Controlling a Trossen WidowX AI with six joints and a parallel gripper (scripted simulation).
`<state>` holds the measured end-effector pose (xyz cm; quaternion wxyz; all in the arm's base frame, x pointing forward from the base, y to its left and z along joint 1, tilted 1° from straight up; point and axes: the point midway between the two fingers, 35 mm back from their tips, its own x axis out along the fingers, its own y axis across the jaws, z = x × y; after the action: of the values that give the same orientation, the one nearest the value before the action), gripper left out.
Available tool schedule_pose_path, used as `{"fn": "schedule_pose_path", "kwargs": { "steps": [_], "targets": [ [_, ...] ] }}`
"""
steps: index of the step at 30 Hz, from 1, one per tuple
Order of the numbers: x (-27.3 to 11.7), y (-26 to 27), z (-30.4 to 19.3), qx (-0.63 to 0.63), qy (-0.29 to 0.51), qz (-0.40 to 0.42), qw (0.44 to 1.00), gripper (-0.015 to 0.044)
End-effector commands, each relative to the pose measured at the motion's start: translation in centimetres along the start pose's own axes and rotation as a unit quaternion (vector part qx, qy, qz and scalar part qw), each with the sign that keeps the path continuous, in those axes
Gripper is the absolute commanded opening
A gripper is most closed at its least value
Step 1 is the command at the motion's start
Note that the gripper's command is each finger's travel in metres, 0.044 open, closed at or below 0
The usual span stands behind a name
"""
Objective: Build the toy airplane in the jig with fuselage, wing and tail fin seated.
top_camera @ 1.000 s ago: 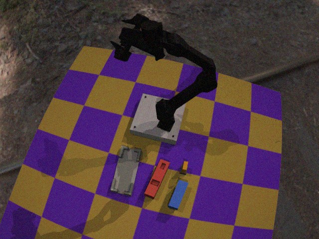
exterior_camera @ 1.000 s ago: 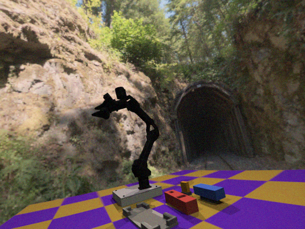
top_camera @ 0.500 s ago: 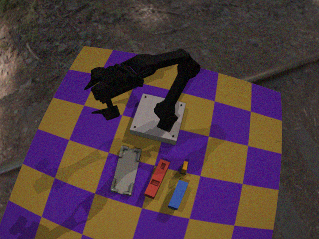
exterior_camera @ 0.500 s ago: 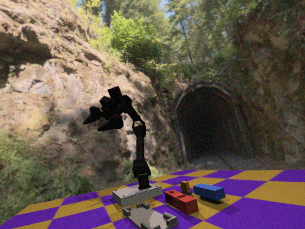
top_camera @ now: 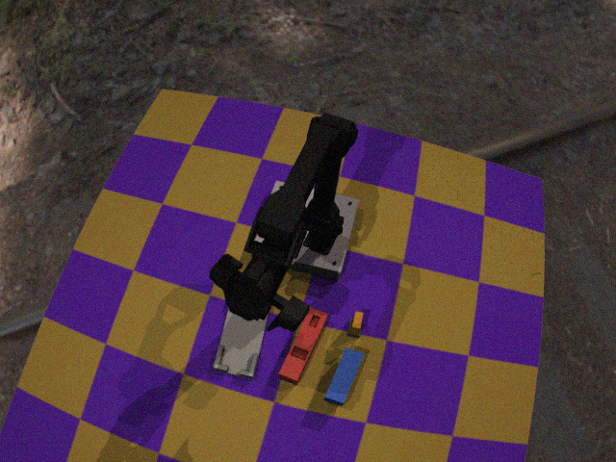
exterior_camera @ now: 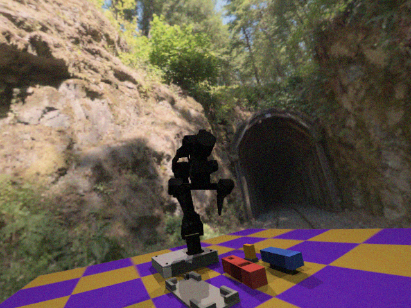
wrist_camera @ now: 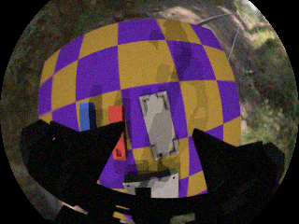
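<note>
From my station I saw the black claw (top_camera: pixel 252 313) (exterior_camera: pixel 201 210) (wrist_camera: pixel 159 129) spread nearly as wide as it went, its pointed fingers gripping nothing. It was raised above the tabletop (top_camera: pixel 448 313) (exterior_camera: pixel 348 285) (wrist_camera: pixel 140 61), patterned in purple and ochre checks, and in my wrist view the grey cradle with raised corner brackets (top_camera: pixel 243 343) (exterior_camera: pixel 199 291) (wrist_camera: pixel 161 119) showed between the fingertips. The black jointed arm (top_camera: pixel 294 193) (exterior_camera: pixel 191 225) rose from a pale grey, block-like base plate (top_camera: pixel 349 209) (exterior_camera: pixel 159 262) (wrist_camera: pixel 163 187), and the cradle lay near that. The red block-shaped fuselage (top_camera: pixel 306 340) (exterior_camera: pixel 257 274) (wrist_camera: pixel 116 114) was beside the cradle, outside it, lying lengthwise with its two rectangular sockets facing up. On the fuselage's other side from the cradle I had the long blue block-shaped wing (top_camera: pixel 345 376) (exterior_camera: pixel 282 258) (wrist_camera: pixel 85 117), apart from the fuselage, its body raised over a smaller dark piece beneath. The small orange upright tail fin (top_camera: pixel 356 321) (exterior_camera: pixel 249 251) stood near the wing, closer to the base plate, with something dark at its foot. All three airplane parts were separate from one another, so the fuselage had yet to be seated and both tabs had yet to be fitted.
</note>
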<state>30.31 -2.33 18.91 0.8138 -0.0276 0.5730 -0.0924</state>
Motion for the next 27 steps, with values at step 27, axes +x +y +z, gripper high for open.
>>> {"fn": "schedule_pose_path", "kwargs": {
  "steps": [27],
  "targets": [
    [9.7,11.2,-8.6,-0.055,0.161,0.081,0.982,0.0440]
  ]
}}
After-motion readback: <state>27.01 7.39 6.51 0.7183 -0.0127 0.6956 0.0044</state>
